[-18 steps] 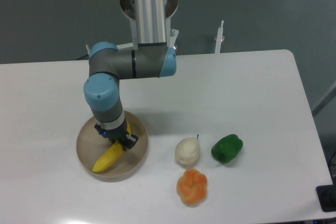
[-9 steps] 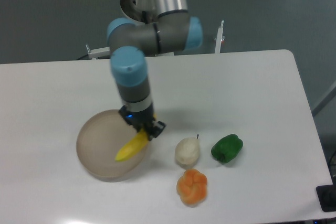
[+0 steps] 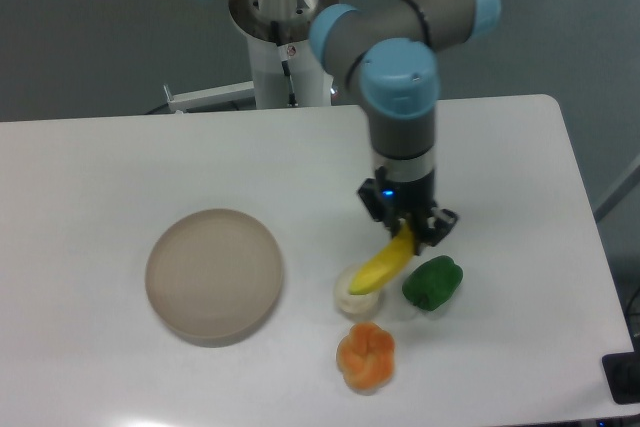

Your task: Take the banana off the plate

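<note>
Tool [image 3: 408, 230] pinching banana [image 3: 384, 264] has swung right off the plate [image 3: 214, 276], now above the pale fruit [image 3: 352, 297]; pickup looks done.

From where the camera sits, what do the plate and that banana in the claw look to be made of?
The plate looks like matte beige-tan ceramic or plastic: an even, dull surface with no glare and a low rim. Which of the two I cannot tell. The banana, held in the claw, is smooth, uniformly bright yellow with no spots, so it may be a plastic replica rather than real fruit.
</note>
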Motion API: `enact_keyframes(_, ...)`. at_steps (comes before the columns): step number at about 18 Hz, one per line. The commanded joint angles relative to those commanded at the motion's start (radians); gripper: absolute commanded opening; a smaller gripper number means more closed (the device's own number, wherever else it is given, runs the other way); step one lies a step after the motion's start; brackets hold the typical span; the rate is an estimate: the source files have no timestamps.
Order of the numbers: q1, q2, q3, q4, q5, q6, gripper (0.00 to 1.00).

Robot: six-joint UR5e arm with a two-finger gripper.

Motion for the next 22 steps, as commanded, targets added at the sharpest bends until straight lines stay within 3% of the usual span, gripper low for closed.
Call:
enact_keyframes(6,-0.001,-0.020,0.032,0.002,0.001,0.000,0.31)
enact_keyframes(22,-0.003,-0.026,0.040,0.003,0.001,-0.002,0.31)
